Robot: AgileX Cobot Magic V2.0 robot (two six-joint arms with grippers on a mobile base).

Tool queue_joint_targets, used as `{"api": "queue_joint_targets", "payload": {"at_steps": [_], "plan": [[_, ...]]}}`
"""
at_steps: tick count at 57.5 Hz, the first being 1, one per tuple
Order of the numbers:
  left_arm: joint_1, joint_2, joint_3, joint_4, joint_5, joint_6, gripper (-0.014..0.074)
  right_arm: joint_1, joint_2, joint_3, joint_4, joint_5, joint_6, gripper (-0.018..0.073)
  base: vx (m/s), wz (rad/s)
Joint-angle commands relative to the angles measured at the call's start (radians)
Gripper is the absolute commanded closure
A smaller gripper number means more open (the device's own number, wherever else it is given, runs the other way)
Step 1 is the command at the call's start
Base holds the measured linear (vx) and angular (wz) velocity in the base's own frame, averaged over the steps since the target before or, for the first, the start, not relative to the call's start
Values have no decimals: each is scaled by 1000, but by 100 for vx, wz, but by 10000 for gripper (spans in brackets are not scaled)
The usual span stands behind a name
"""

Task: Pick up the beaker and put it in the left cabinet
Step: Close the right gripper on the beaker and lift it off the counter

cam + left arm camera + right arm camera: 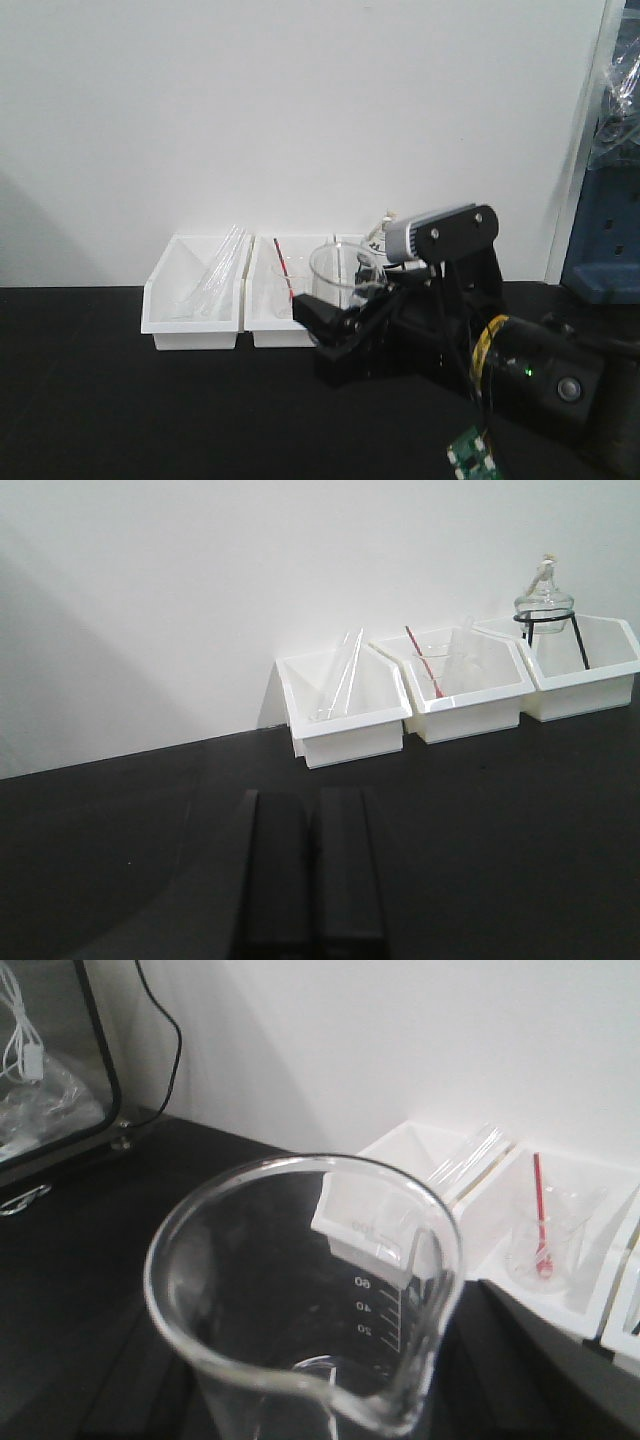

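The beaker (338,268) is clear glass with a spout and white graduation marks. It hangs upright above the black table, in front of the white bins. My right gripper (335,315) is shut on its lower part. In the right wrist view the beaker (300,1290) fills the lower frame between the blurred fingers. My left gripper (313,798) is shut with nothing in it, low over the table and short of the bins. It does not show in the front view. The left cabinet is out of view.
Three white bins stand against the wall: one with glass tubes (345,710), one with a red-rod beaker (470,690), one with a flask on a black stand (585,670). A dark-framed compartment (50,1070) holds bags and cables. Blue equipment (605,220) stands at the right.
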State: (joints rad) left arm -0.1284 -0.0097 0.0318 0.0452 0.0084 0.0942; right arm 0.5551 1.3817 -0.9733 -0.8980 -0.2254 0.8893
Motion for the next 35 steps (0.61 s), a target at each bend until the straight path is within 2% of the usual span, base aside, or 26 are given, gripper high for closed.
{"api": "queue_joint_targets", "payload": {"at_steps": [1, 17, 35], "plan": [[-1, -18, 16, -3, -84, -3, 595, -3, -43, 12, 2, -118, 3, 531, 0, 0], [-1, -18, 16, -3, -84, -3, 595, -3, -43, 25, 2, -290, -2, 531, 0, 0], [-1, -18, 16, -3, -84, -3, 595, -4, -43, 25, 2, -312, -3, 531, 0, 0]]}}
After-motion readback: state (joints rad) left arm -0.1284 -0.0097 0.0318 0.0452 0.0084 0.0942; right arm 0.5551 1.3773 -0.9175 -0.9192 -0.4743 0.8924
